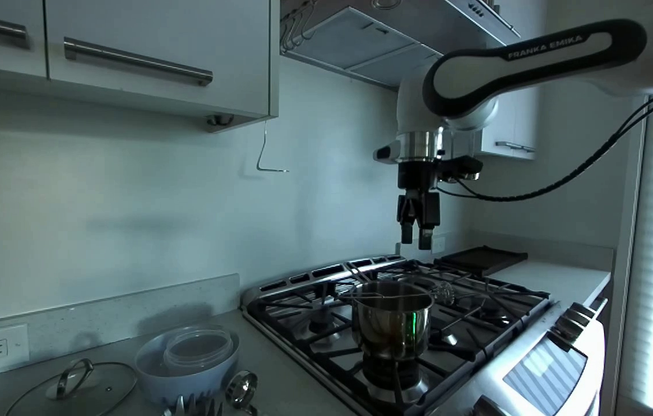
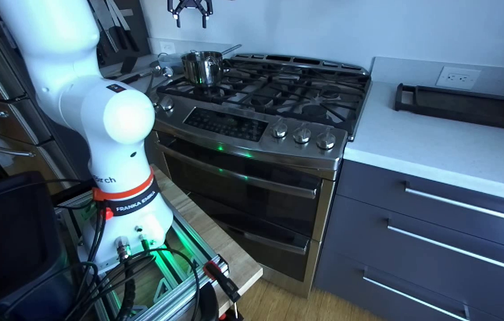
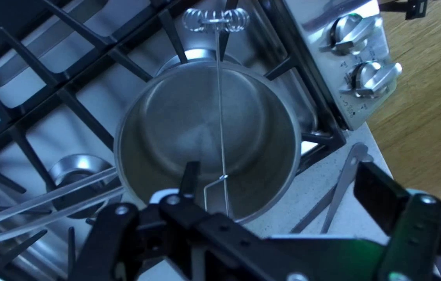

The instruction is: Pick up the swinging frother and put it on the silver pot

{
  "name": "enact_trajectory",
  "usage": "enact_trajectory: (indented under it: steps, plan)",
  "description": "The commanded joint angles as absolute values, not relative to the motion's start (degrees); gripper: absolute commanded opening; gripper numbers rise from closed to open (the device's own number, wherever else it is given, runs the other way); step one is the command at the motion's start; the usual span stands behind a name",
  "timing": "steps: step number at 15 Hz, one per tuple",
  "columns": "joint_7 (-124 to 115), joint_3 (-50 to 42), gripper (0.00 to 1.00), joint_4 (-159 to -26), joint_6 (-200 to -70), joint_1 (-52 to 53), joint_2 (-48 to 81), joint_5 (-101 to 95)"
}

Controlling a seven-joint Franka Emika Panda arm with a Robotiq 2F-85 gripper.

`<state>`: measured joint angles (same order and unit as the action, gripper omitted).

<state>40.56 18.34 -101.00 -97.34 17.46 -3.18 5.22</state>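
While the fingers (image 3: 380,197) stand wide apart and empty, the frother (image 3: 221,111) lies below them, bridging the silver pot (image 1: 391,332), its long axis crosswise to their gap; a straight lift away seems next.

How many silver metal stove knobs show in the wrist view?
2. One bar-gripped silver metal knob is at the picture's upper right; the other knob is just below it. More may lie out of frame.

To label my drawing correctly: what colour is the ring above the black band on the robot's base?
Orange-red; the ring shows in an exterior view.
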Motion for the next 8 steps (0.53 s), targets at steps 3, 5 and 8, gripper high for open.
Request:
enact_trajectory:
  steps: [3,5,8]
  plan:
    - [38.1,18.22,1.0,-107.88,-103.16,18.54,-11.64,4.25]
    - [39.26,17.93,1.0,-103.35,-100.08,18.72,-8.29,4.93]
    - [39.27,17.88,1.0,-103.1,-100.07,18.72,-7.98,4.94]
